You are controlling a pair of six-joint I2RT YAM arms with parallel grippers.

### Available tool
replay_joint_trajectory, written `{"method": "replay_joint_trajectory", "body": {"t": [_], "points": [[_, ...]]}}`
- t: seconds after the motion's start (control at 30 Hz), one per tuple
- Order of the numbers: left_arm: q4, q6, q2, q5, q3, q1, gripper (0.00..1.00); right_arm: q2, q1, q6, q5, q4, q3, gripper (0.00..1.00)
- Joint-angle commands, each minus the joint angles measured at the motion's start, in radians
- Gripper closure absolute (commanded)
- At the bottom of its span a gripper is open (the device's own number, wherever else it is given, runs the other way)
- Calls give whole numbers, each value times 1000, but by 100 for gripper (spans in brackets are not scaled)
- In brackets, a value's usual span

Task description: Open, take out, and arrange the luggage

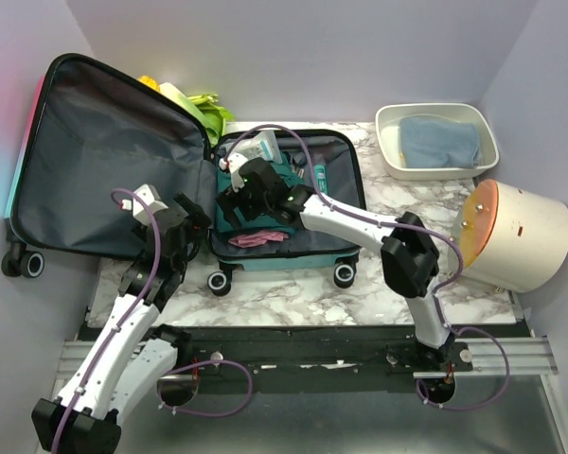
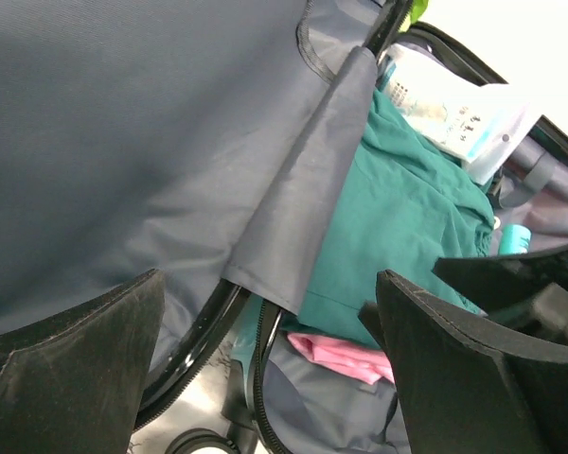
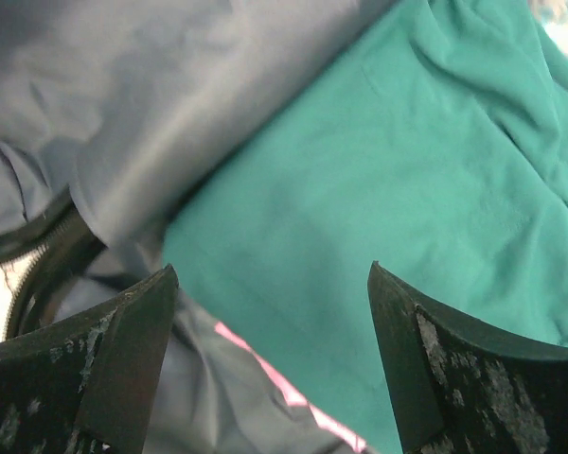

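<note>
Where your right claw (image 3: 270, 276) hangs: low over the packed half of the luggage (image 1: 114, 142), its two fingers spread wide with nothing between them.
Under the right claw: one teal garment (image 3: 407, 189) fills most of the wrist view, and one grey lining flap (image 3: 170, 113) lies beside it.
Left claw (image 2: 270, 279): you have it spread wide as well, holding nothing. It hovers at the hinge line between lid and base and faces the packed half.
Arms: two, both reaching into the same suitcase, with the claws near each other but apart.
Luggage: one hard-shell suitcase lies open on the marble table (image 1: 303, 303). Its lid is swung out to the left past the marble's edge, dark grey lining showing. The base sits mid-table.
Contents you can count: the one teal garment, one pink item (image 2: 346, 355) near the front edge, one white printed packet (image 2: 454, 109) toward the back, and one small teal tube (image 2: 514, 238).
Wheels (image 1: 220, 281): black, at three spots in the top view. Two are under the base's near edge and one is at the lid's near corner.
Behind the luggage: one yellow-green bundle (image 1: 204, 106), too hidden for you to identify.
Far right corner: one white tray (image 1: 390, 142) with one folded blue cloth (image 1: 440, 140) inside.
Right edge: one white drum (image 1: 535, 236) lies on its side with an orange end face, near the tray and well apart from the luggage.
</note>
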Motion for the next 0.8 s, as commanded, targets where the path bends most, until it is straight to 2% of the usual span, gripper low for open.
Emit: {"method": "replay_joint_trajectory", "body": {"t": [0.0, 0.13, 0.2, 0.27, 0.37, 0.4, 0.43, 0.47, 0.5, 0.77], "points": [[-54, -11, -41, -32, 29, 20, 1, 127, 25, -55, -35, -30, 126, 13], [-53, -14, -61, -33, 35, 23, 1, 193, 27, -55, -40, -54, 200, 24], [-47, -14, -71, -32, 33, 23, 1, 224, 25, -52, -55, -62, 211, 25], [-42, -17, -76, -30, 30, 25, 1, 245, 25, -47, -73, -64, 228, 34], [-36, -20, -76, -16, 26, 25, 1, 291, 25, -34, -105, -59, 252, 36], [-32, -17, -76, -10, 24, 25, 1, 305, 25, -17, -86, -59, 266, 43], [-24, -14, -76, -1, 24, 26, 1, 316, 25, 1, -64, -59, 271, 71], [-25, -16, -75, 7, 24, 26, 1, 311, 25, 20, -37, -48, 268, 87], [-25, -17, -75, 10, 24, 26, 1, 304, 25, 34, -29, -38, 247, 97], [19, -9, -42, 45, 24, 28, 1, 82, 24, 51, 20, 230, -14, 99]]}}
